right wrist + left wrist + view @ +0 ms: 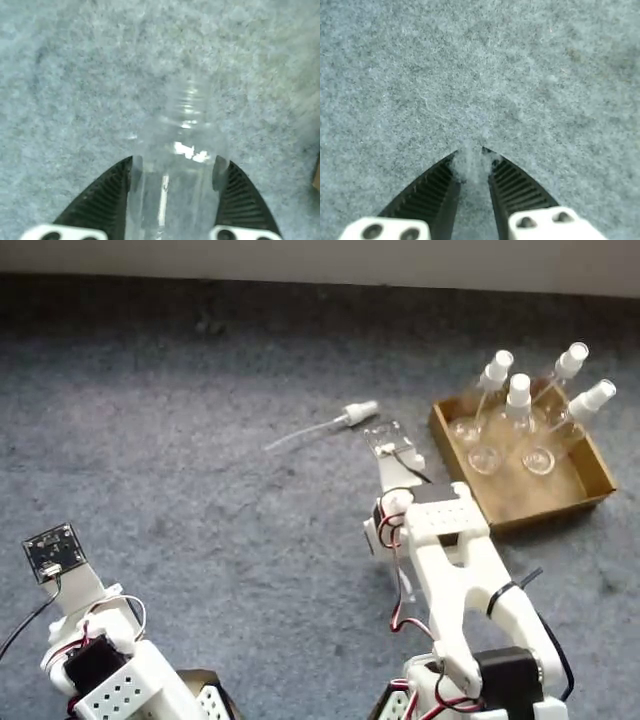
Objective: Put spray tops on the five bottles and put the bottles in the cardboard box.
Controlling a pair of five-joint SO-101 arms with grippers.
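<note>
"Since you've got the clearer angle, how far along would you say it is?"

"Most of the way, I reckon. Starting on the left: the left gripper [472, 155] hangs low over the grey carpet [200, 370], jaws only a narrow gap apart and nothing between them."

"And that white thing in the middle?"

"That's the last spray top [357, 414], lying on its side on the carpet with its thin tube trailing off to the left. Nothing is touching it. Just to its right, the right gripper [175, 162] has its jaws opening around the open bottle [187, 125]. The threaded neck is bare and points away from the arm."

"So the box is nearly full?"

"Four capped bottles [518, 400] stand together in the cardboard box [545, 508] at the far right, every one with its top on. I'd call that four of five done. What's left, as I judge it, is getting that loose top onto the open bottle, then setting the bottle in with the others."
</note>
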